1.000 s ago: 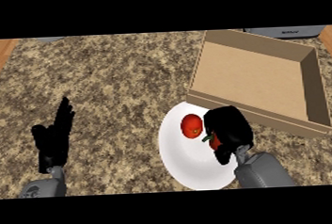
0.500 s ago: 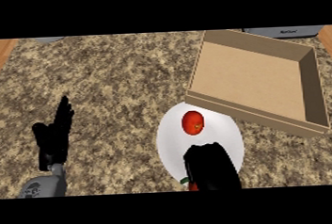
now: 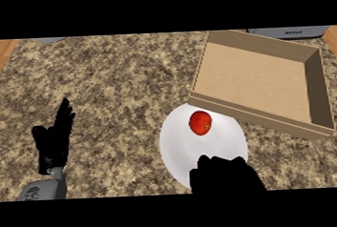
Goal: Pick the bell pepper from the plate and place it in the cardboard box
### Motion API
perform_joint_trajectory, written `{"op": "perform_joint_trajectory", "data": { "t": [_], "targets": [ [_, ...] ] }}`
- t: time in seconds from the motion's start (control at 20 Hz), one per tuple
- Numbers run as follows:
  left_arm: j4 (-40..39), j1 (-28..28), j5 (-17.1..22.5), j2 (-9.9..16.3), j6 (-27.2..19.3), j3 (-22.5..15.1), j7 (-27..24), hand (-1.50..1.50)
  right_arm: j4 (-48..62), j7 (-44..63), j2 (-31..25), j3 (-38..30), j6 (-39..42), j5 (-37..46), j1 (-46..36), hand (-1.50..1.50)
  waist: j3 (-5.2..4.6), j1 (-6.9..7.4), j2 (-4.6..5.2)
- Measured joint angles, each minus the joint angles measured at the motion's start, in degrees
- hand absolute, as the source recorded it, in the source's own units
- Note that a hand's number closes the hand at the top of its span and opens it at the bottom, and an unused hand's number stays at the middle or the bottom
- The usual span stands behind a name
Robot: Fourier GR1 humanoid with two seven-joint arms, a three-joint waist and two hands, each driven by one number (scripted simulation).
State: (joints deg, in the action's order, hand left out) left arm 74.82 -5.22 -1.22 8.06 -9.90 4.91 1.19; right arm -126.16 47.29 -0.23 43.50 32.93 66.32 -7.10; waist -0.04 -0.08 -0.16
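Your view: speckled granite counter (image 3: 120,79), wood strips at both side edges, grey appliance (image 3: 287,32) at top right. Box (image 3: 268,77) open, near corner overlapping plate (image 3: 180,148) rim. Tomato (image 3: 201,122) on plate's upper part, untouched. Right hand (image 3: 223,175) over plate's lower edge, covering the bell pepper; finger state can't tell. Left hand (image 3: 54,139) at left, fingers straight, resting open.

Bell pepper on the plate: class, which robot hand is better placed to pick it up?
Right robot hand: it sits over the plate, right over the bell pepper. The left robot hand rests far off.
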Motion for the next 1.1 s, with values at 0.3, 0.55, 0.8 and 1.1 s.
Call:
{"op": "perform_joint_trajectory", "data": {
  "t": [0.3, 0.55, 0.8, 1.1],
  "targets": [
    [0.94, 0.86, -0.21, -0.54, -0.13, -0.37, -0.31, 0.0, -7.78, 4.24, 0.0, -6.46, 3.6, -3.84, -9.29, 1.5, -0.04, 0.25, 0.03],
    [1.09, 0.24, -0.03, -0.18, 0.08, 0.04, 0.4, 0.0, -7.51, 3.09, 0.05, -17.0, 8.71, -4.64, -17.41, 1.5, -0.03, 0.19, 0.05],
    [0.71, -0.25, -0.11, -0.25, 0.13, 0.27, 0.13, 0.0, -3.61, -0.17, -0.91, -29.49, 10.95, -8.23, -24.17, 1.5, 0.01, 0.26, 0.14],
    [1.63, 0.56, -0.29, -0.3, 0.42, 0.08, 0.58, 0.0, 4.7, -7.97, -5.67, -42.81, 8.28, -13.48, -28.25, 1.5, 0.04, 0.38, 0.22]
  ]
}}
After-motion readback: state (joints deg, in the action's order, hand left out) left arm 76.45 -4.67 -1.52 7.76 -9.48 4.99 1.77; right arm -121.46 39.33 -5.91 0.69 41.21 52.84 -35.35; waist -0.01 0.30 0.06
